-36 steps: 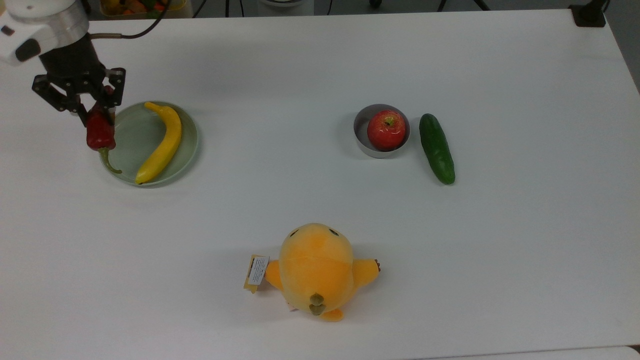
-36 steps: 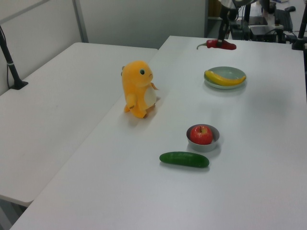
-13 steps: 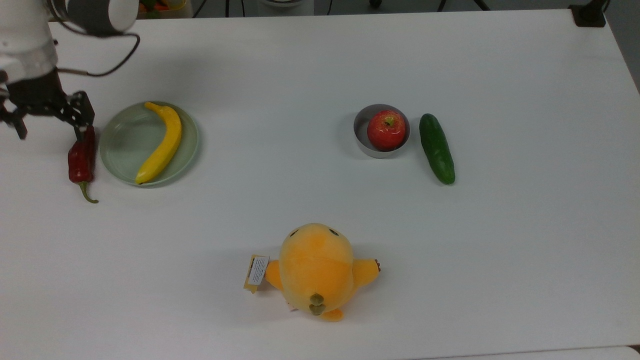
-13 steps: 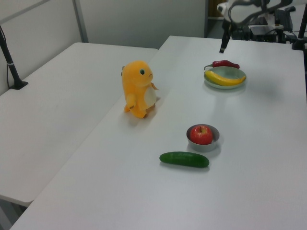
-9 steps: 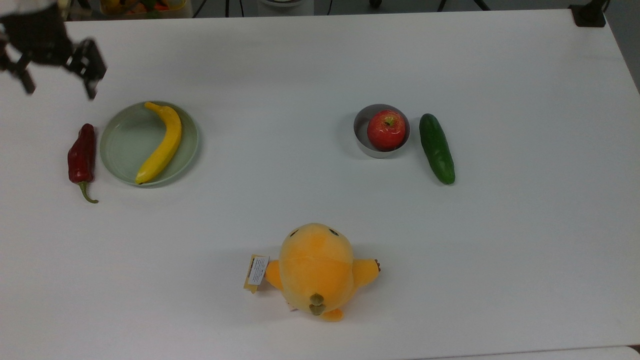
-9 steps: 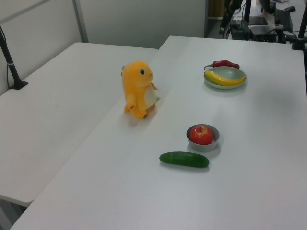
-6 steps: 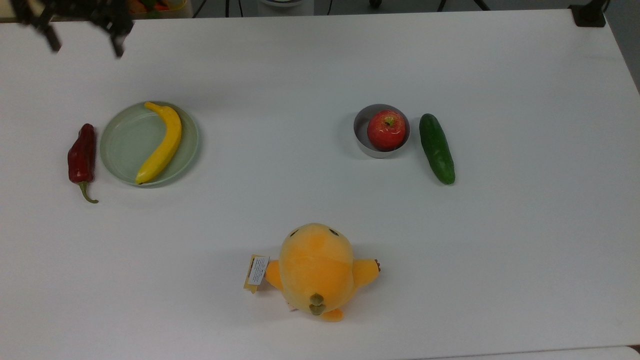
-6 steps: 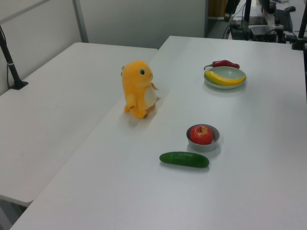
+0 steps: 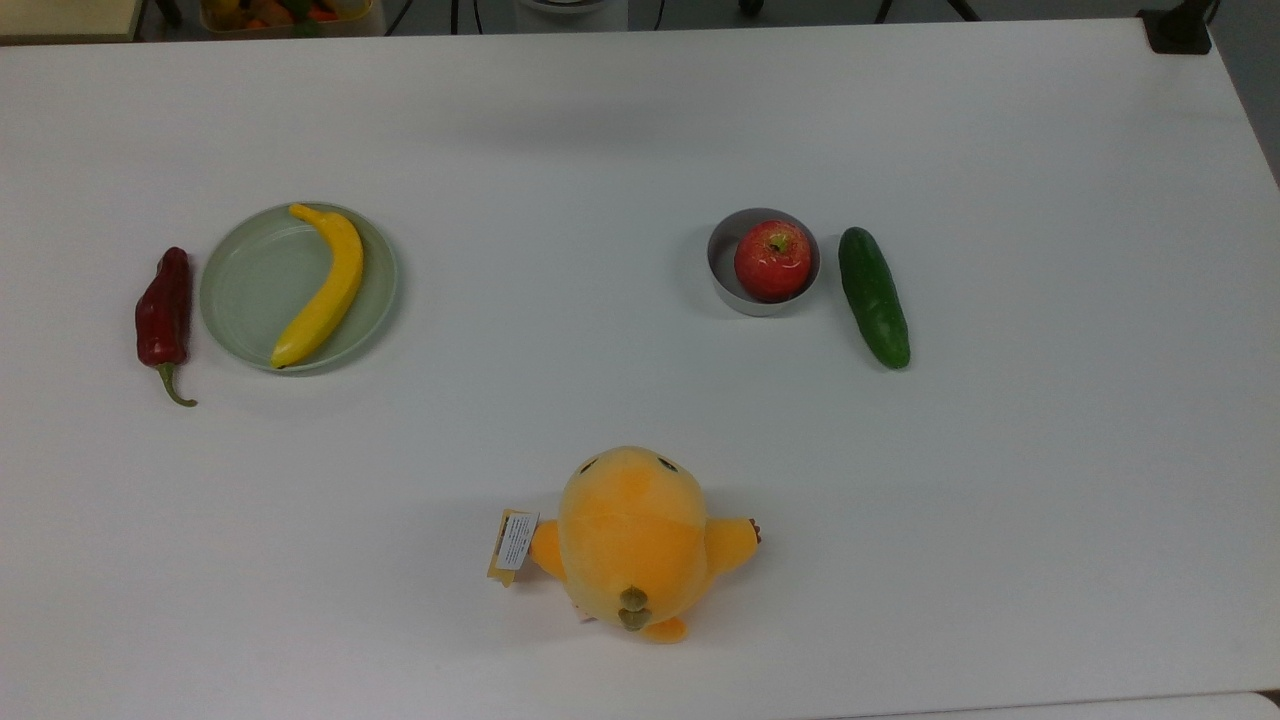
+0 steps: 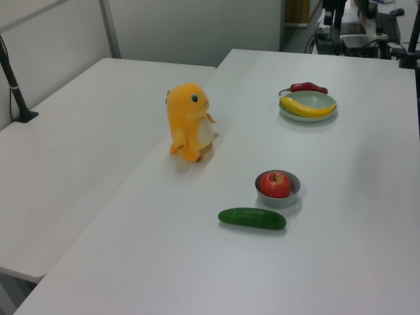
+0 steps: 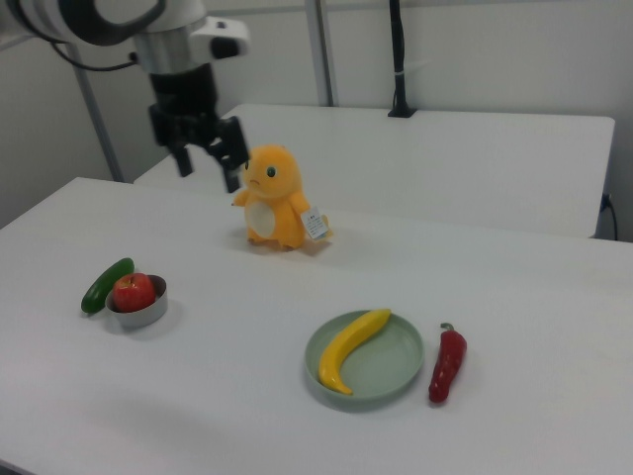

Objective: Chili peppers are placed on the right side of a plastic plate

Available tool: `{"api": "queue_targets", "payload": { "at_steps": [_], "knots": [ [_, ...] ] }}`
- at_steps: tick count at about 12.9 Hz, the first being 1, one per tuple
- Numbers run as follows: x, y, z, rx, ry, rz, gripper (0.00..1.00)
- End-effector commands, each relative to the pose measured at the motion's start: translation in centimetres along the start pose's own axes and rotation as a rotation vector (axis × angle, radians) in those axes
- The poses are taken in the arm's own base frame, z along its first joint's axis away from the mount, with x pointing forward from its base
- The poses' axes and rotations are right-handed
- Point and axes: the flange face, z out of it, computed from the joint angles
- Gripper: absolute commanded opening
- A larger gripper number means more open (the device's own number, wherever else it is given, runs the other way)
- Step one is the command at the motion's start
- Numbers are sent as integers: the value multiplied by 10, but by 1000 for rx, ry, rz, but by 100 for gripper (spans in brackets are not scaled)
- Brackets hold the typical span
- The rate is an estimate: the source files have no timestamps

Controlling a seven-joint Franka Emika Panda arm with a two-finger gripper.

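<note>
Banana fills plate; chili just beside.

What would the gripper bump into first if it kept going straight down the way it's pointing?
Probably just the bare white table. In the right view the gripper hangs open, pointing down, beside the plush toy. Depth is unclear, so it might brush the toy.
</note>
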Motion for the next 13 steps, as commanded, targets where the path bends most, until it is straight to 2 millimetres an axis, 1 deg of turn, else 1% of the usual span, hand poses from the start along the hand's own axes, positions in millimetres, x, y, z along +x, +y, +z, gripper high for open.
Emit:
{"api": "queue_targets", "payload": {
  "at_steps": [1,3,4,6,7,8,10,13],
  "knots": [
    [-26,-53,5,13,-57,-8,100],
    [-29,-90,17,12,-62,-97,100],
    [-26,-91,24,17,-41,-115,100],
    [-17,-94,27,25,15,-187,100],
    [-14,-94,33,25,29,-247,100],
    [-10,-95,34,27,59,-322,100],
    [-7,-89,33,74,77,-306,100],
    [-8,-88,31,75,74,-303,100]
  ]
}}
